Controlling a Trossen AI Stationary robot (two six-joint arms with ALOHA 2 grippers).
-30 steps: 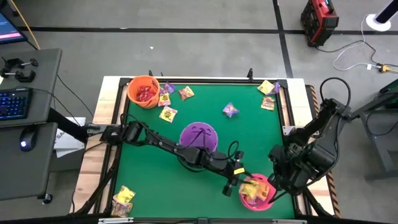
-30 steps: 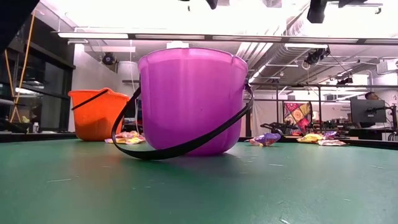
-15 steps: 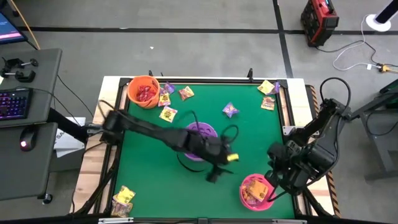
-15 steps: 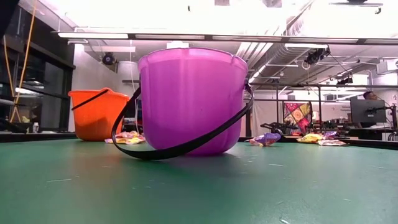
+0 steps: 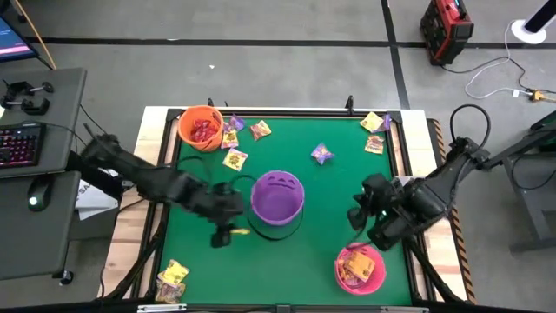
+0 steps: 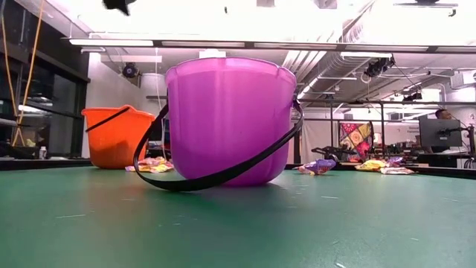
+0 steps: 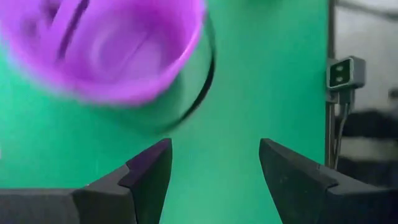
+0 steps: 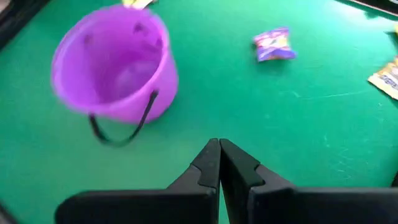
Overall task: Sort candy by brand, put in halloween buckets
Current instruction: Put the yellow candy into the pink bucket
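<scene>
Inside the pink bucket (image 5: 360, 269), candy (image 5: 356, 265), unseen from the low view.

One bucket (image 5: 278, 196) stood mid-table, a second bucket (image 5: 201, 128) at the far left corner, a third bucket (image 5: 360, 269) near the front right, loose candy (image 5: 322, 154) behind the middle one, more candy (image 5: 173, 278) at the front left corner.

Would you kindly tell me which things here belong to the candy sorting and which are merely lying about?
Job:
orange bucket
purple bucket
pink bucket
loose candy on the mat, e.g. purple packet
left gripper, open
right gripper, shut

Lying about:
keyboard
mouse
red case on the floor
</scene>
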